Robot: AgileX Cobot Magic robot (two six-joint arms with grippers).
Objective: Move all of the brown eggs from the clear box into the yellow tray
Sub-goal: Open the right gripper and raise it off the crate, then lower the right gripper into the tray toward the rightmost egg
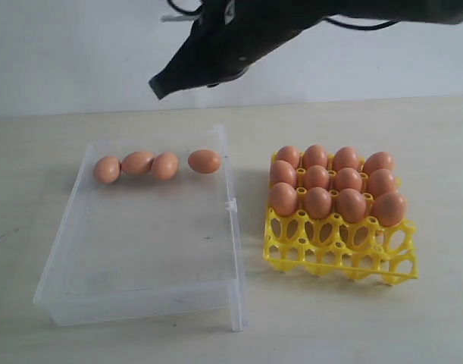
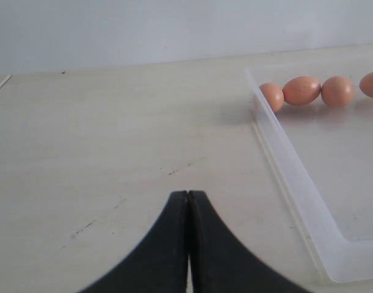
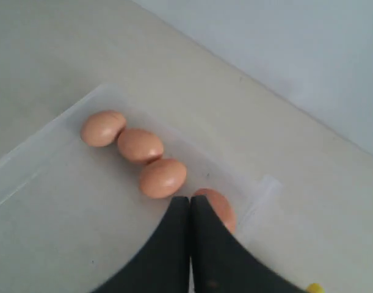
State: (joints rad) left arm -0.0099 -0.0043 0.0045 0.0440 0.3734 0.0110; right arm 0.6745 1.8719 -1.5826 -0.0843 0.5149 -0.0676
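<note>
Several brown eggs (image 1: 136, 163) lie in a row along the far wall of the clear box (image 1: 140, 292), one of them (image 1: 204, 161) a little apart near the box's right wall. The yellow tray (image 1: 337, 254) to the right holds several brown eggs (image 1: 317, 202) in its three far rows; its two near rows are bare. My right gripper (image 1: 157, 87) hangs shut and empty high over the box's far edge; in the right wrist view my right gripper (image 3: 190, 199) partly covers the apart egg (image 3: 218, 207). My left gripper (image 2: 187, 194) is shut and empty over bare table, left of the box (image 2: 296, 183).
A light wooden table (image 1: 413, 326) carries everything, with a pale wall behind. The box's small clip tab (image 1: 232, 205) sticks out toward the tray. A faint scratch (image 2: 185, 167) marks the table ahead of the left gripper.
</note>
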